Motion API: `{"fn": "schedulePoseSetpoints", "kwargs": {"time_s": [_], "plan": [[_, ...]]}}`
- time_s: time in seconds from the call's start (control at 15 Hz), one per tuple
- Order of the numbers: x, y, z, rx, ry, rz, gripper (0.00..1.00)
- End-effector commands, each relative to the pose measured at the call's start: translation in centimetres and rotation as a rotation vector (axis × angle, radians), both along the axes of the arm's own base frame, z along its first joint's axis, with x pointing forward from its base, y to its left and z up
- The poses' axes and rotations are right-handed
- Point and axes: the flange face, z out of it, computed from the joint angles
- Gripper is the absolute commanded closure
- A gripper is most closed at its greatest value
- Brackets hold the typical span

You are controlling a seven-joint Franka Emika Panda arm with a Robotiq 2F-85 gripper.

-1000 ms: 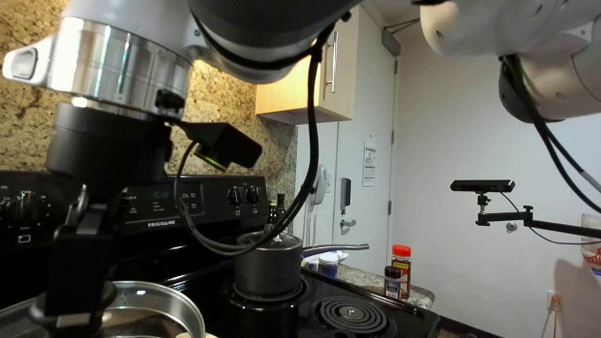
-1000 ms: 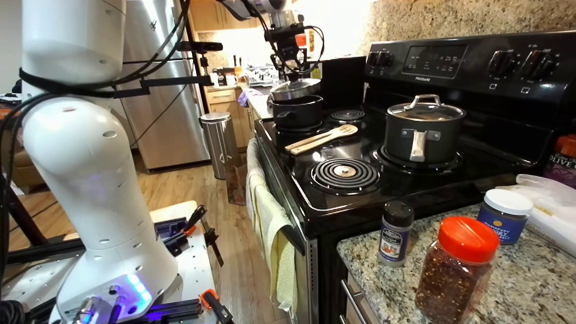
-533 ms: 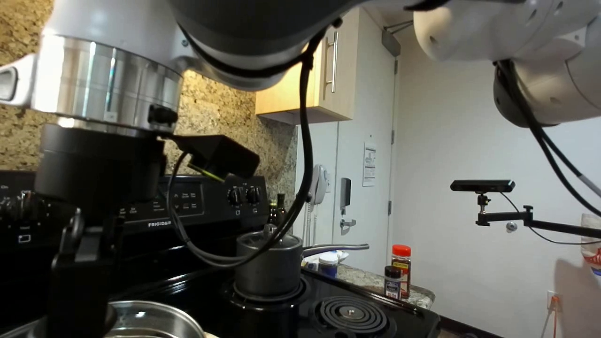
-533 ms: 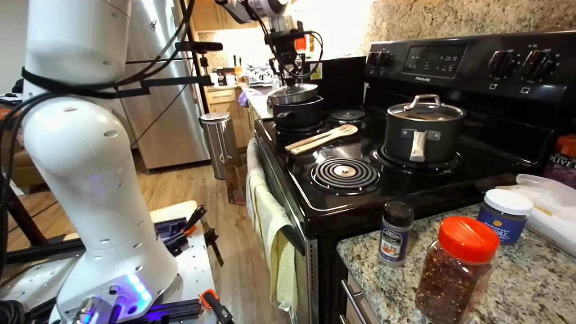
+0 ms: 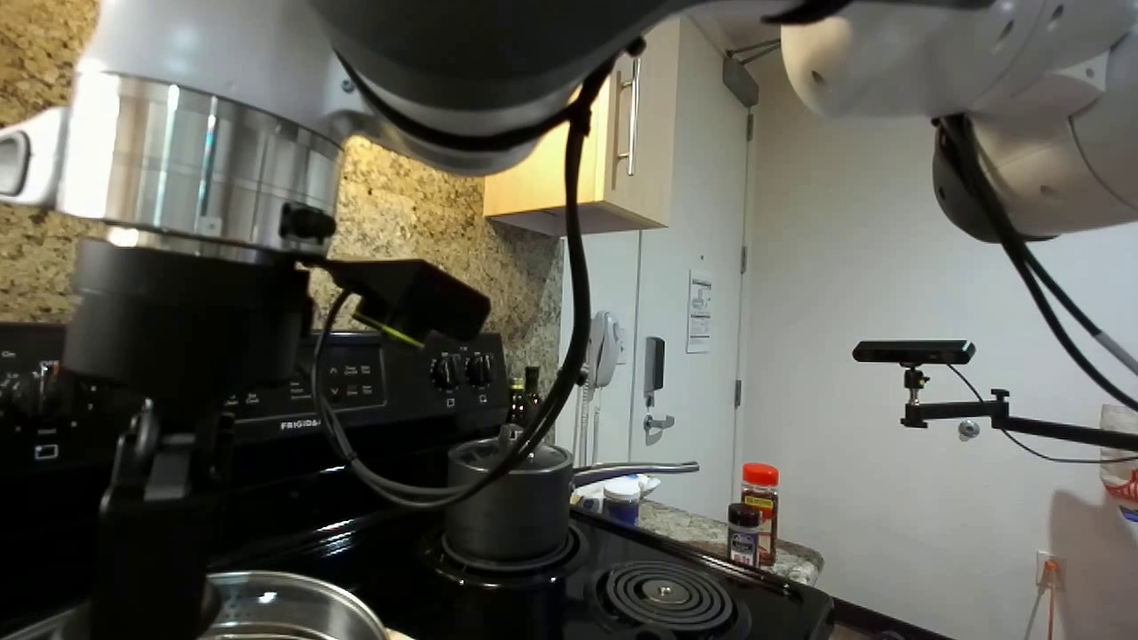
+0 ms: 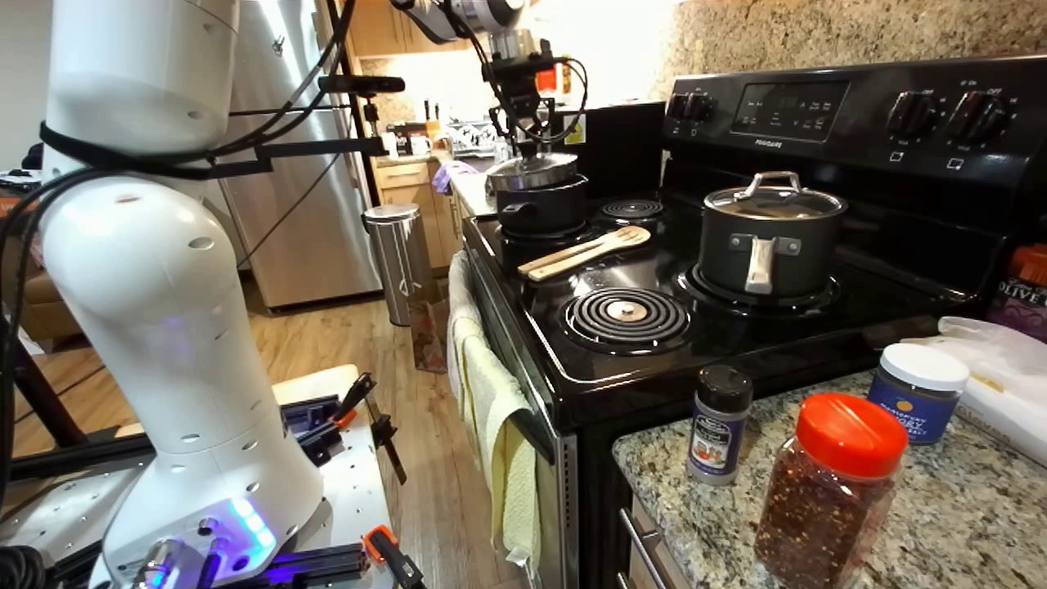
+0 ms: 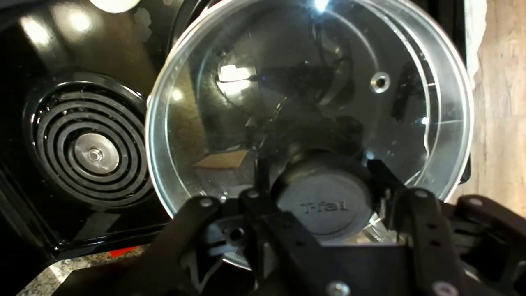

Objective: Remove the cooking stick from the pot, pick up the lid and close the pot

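The claw (image 7: pixel 321 174) is gripping the lid (image 6: pixel 533 170) by its knob (image 7: pixel 324 203), directly beneath it; the pot (image 6: pixel 543 208) is standing below both, with the lid looking slightly off-centre, so seating is probably needing a sideways nudge.

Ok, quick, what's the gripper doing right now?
Gripper: closed, holding the lid by its knob.

Glass lid (image 5: pixel 298 603) beneath black jaws
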Motion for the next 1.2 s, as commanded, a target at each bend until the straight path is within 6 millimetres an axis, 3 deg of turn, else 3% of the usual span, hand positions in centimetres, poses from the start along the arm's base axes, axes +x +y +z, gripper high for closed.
{"fn": "schedulePoseSetpoints", "kwargs": {"time_s": [0.0,0.6,1.13], "plan": [[0.6,-0.4,1.8,0.008,-0.010,0.017,0.65],[1.9,-1.5,1.9,0.018,-0.013,-0.010,0.65],[2.2,-1.2,1.3,0.035,-0.014,0.001,0.65]]}}
